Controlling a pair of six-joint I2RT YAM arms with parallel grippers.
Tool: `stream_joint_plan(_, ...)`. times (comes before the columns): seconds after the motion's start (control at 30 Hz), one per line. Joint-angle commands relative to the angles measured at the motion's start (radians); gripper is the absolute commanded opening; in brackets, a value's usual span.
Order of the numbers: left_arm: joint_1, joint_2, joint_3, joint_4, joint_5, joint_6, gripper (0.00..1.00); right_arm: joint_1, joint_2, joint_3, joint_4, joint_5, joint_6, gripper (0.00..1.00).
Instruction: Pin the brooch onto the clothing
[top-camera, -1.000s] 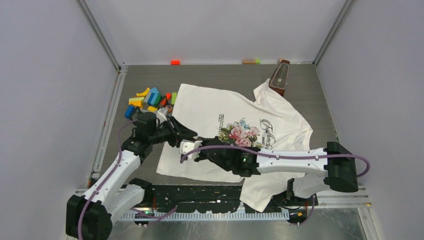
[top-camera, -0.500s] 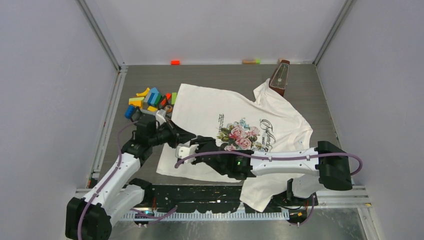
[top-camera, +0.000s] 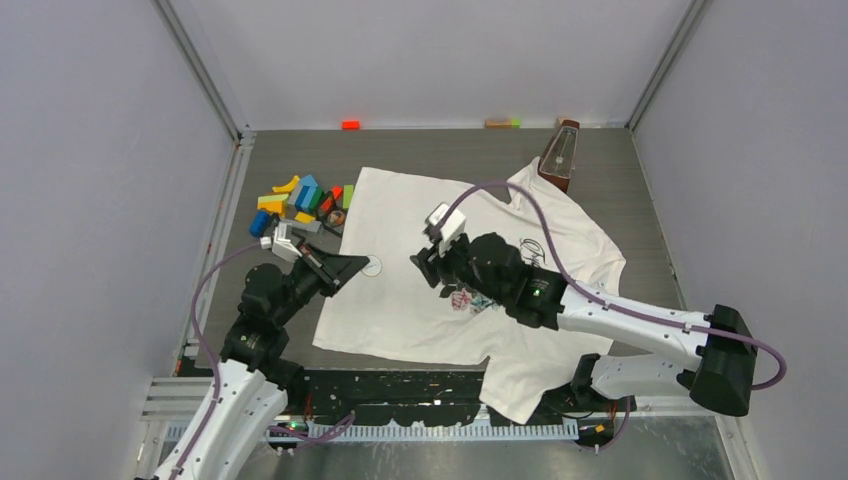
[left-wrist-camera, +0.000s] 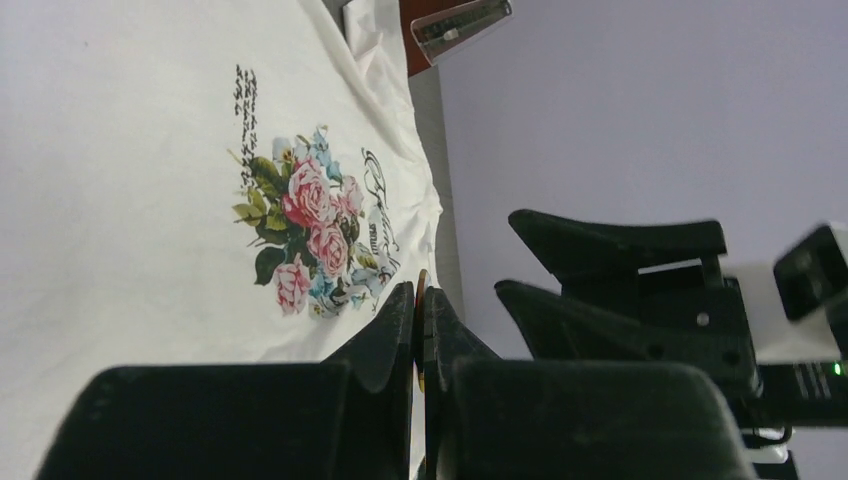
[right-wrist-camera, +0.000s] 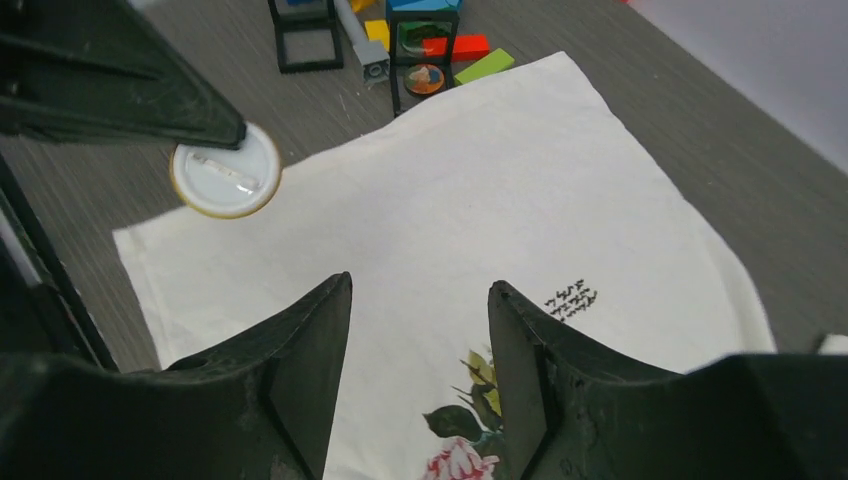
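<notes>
The clothing (top-camera: 400, 305), a white T-shirt with a rose print, lies flat on the grey table; it also fills the left wrist view (left-wrist-camera: 120, 150) and the right wrist view (right-wrist-camera: 480, 200). My left gripper (top-camera: 358, 263) is shut on the brooch (top-camera: 372, 266), a round white disc with a gold rim, held above the shirt's left part. In the left wrist view only the brooch's thin edge (left-wrist-camera: 422, 282) shows between the pressed jaws of the left gripper (left-wrist-camera: 418, 292). The right wrist view shows the brooch's flat face (right-wrist-camera: 225, 170). My right gripper (top-camera: 422, 268) (right-wrist-camera: 420, 290) hangs open and empty just right of it.
Several coloured blocks (top-camera: 300, 200) (right-wrist-camera: 430, 40) lie at the shirt's upper-left corner. A brown metronome (top-camera: 560, 155) (left-wrist-camera: 455, 25) stands at the shirt's far right sleeve. Small orange (top-camera: 350, 124) and green pieces (top-camera: 503, 122) sit along the back wall.
The left gripper shut on the brooch and drew back left. The right gripper opened, let the brooch go, and lifted away to the right over the print.
</notes>
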Motion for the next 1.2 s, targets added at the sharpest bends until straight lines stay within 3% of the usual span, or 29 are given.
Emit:
stream_joint_plan(0.0, 0.0, -0.047, -0.02, 0.112, -0.043, 0.073, 0.0, -0.149, -0.031, -0.018, 0.139, -0.343, 0.457, 0.58)
stream_joint_plan(0.13, 0.0, -0.045, -0.028, 0.183, -0.009, 0.075, 0.0, -0.216, 0.036, -0.005, 0.233, -0.526, 0.747, 0.56)
stream_joint_plan(0.4, 0.0, -0.058, -0.037, 0.239, -0.011, 0.064, 0.0, -0.23, 0.183, -0.043, 0.582, -0.685, 1.05, 0.51)
stream_joint_plan(1.17, 0.0, -0.135, -0.064, 0.274, -0.061, 0.015, 0.0, -0.228, 0.304, -0.055, 0.747, -0.69, 1.168, 0.35)
